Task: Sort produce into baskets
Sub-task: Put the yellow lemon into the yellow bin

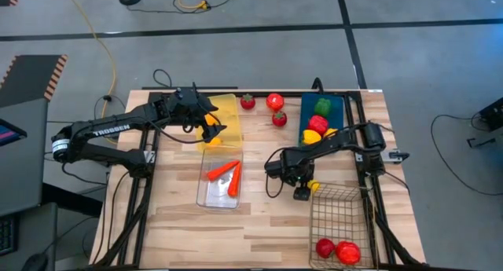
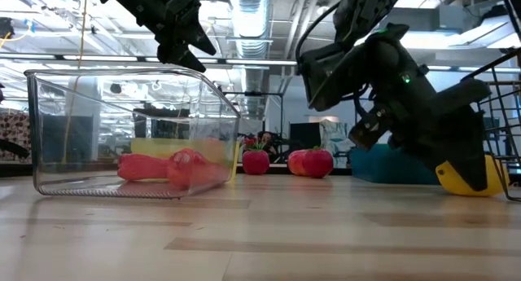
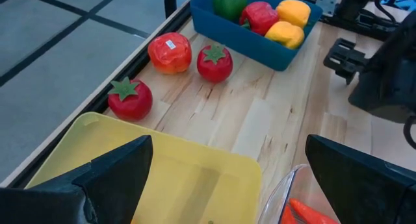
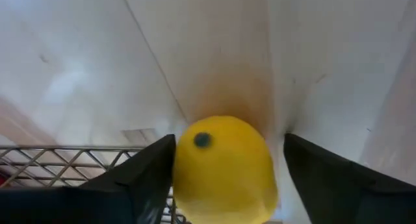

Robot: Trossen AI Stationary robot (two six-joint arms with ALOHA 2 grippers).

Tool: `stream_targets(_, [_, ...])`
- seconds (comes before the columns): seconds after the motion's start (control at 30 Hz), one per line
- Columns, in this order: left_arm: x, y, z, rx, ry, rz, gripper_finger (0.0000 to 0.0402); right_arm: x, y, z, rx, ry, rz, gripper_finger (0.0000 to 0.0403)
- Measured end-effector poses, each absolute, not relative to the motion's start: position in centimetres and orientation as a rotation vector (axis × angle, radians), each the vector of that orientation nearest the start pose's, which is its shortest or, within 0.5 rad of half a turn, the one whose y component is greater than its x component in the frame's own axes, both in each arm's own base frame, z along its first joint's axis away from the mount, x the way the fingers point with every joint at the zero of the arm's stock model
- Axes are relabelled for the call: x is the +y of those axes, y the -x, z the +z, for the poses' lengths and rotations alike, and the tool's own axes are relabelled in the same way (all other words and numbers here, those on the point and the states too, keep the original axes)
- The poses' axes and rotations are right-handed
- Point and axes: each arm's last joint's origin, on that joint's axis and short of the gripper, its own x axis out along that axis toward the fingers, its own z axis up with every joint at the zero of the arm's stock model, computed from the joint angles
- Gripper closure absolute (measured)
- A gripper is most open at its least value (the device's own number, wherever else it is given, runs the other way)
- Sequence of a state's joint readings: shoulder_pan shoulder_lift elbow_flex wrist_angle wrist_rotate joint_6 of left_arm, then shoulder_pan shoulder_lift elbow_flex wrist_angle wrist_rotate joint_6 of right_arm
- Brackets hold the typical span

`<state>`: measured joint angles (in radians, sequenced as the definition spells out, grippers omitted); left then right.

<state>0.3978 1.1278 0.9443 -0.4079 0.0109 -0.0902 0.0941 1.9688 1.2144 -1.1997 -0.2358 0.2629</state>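
The table [image 1: 259, 216] is pale wood with smooth planks. The lemon [image 4: 224, 169] is shiny and smooth, like plastic. The tomatoes [image 3: 214, 62] are shiny too. The clear bin [image 2: 122, 118] is see-through plastic, the yellow bin [image 3: 162, 165] is smooth plastic, and the basket [image 1: 338, 216] is thin dark metal wire.

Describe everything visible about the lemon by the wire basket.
The lemon is a glossy, bright yellow toy with a small dark dot at one end. It lies on the wooden table just outside the wire basket, at its corner. The right pincer straddles it, fingers on either side, not visibly clamped.
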Motion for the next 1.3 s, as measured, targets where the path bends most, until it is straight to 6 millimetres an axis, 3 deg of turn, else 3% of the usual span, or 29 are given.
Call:
stream_targets(0.37, [9.2, -22.0, 30.3, 0.564, 0.207, 0.402, 0.001, 3.0, -30.4, 13.5, 1.972, -0.328, -0.05, 0.0191])
stream_targets(0.63, [9.2, -22.1, 30.3, 0.563, 0.176, 0.393, 0.001, 1.7, -31.4, 14.4, 1.925, -0.365, -0.064, 0.0183])
stream_targets(0.9, [9.0, -21.4, 31.1, 0.533, 0.108, 0.392, 0.001, -0.8, -34.4, 18.0, 1.755, -0.36, -0.023, 0.0185])
stream_targets(1.13, [8.6, -20.0, 32.6, 0.47, 0.069, 0.46, 0.001, -4.5, -36.9, 22.2, 1.555, -0.276, -0.187, 0.0181])
stream_targets(1.3, [8.5, -19.4, 33.1, 0.442, 0.046, 0.508, 0.001, -7.2, -39.0, 24.6, 1.299, -0.201, -0.291, 0.018])
